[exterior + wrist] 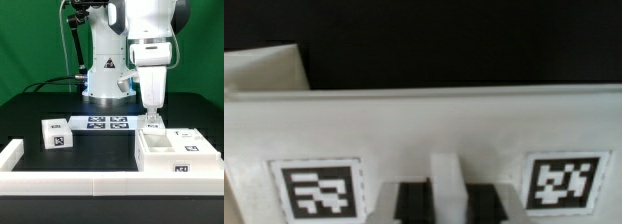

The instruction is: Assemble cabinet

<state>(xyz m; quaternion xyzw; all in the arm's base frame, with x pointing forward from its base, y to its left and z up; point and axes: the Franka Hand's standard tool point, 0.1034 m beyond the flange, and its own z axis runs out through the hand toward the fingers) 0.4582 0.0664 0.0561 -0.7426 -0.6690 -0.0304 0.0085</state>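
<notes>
The fingers (409,205) are closed on a thin upright white rib of a separate tagged panel. In the wrist view they show as two dark bars with that rib pinched between them.

The black worktop (40,105) fills most of the scene. The white arm (150,40) stands at the back and reaches straight down on the exterior view's right. Its fingertips are at the far edge of the cabinet body, on the small tagged panel.

A low white border rail (90,185) runs along the near edge of the worktop and turns up the exterior view's left side. The cabinet, an open-topped white box with inner compartments and square tags on its faces, sits just behind this rail on the exterior view's right.

The marker board (103,123) lies flat in the middle, in front of the arm's base. A small white block (57,135) with tags stands well apart from the cabinet on the exterior view's left, near the marker board's end.

Close up, a black-and-white tag (317,190) sits on the held panel's white face to one side of the fingers. A second tag (562,180) sits on the other side.
</notes>
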